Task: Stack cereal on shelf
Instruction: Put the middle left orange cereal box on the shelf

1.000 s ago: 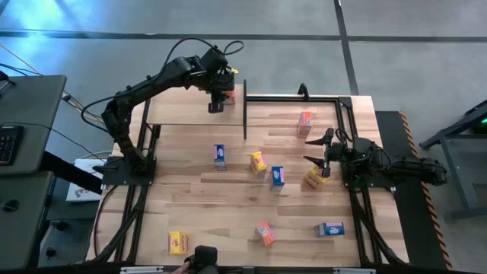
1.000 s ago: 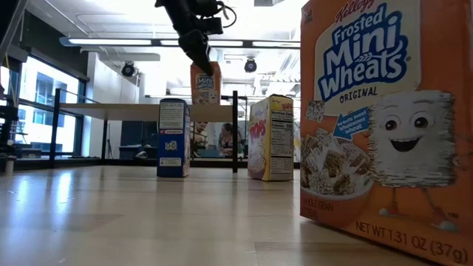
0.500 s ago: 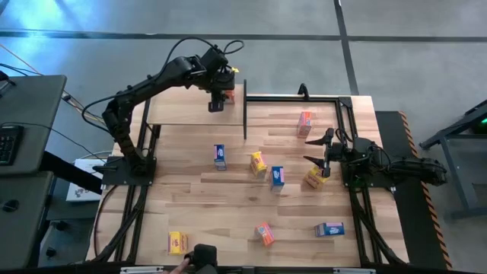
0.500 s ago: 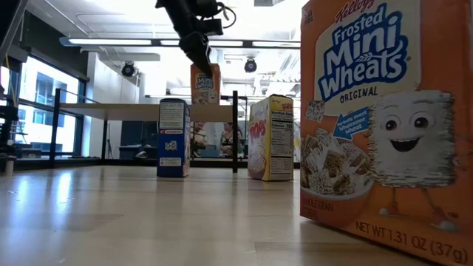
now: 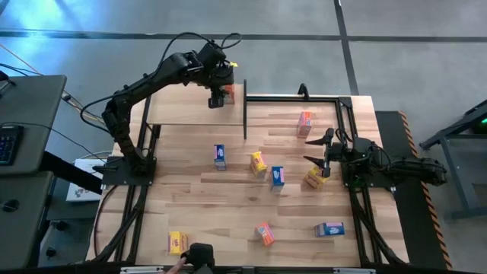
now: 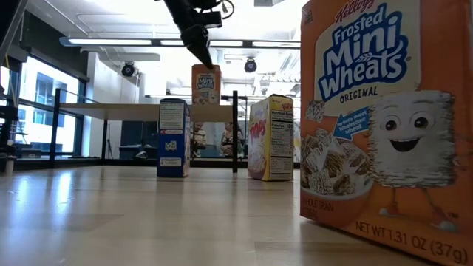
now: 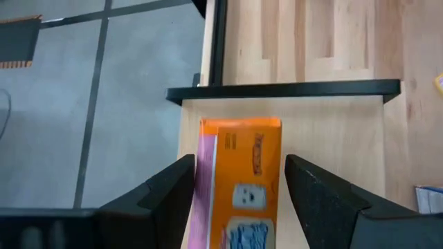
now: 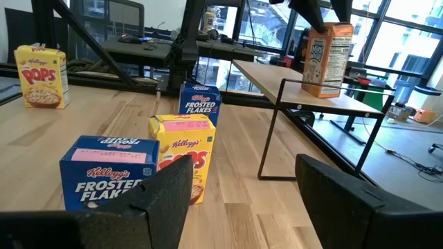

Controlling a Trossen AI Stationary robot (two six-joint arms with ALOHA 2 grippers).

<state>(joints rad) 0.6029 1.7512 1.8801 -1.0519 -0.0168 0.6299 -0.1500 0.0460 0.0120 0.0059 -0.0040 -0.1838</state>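
Left gripper [image 5: 217,97]: released, fingers spread either side of one orange cereal box [image 7: 243,181], just above it. Box: upright on shelf [image 5: 183,113], at its far right corner. Right gripper [image 5: 314,151]: released, waiting over tabletop [image 5: 228,205] among scattered boxes.

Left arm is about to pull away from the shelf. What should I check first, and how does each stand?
1. Orange box upright on the shelf: ok.
2. Box fully on the plank, near its end: ok.
3. Left tool open: ok.
4. Left tool's fingers touching nothing: cannot tell, the gaps are thin.
5. Right tool open, waiting at the table's right side: ok.
6. Blue box nearest the shelf upright: ok.
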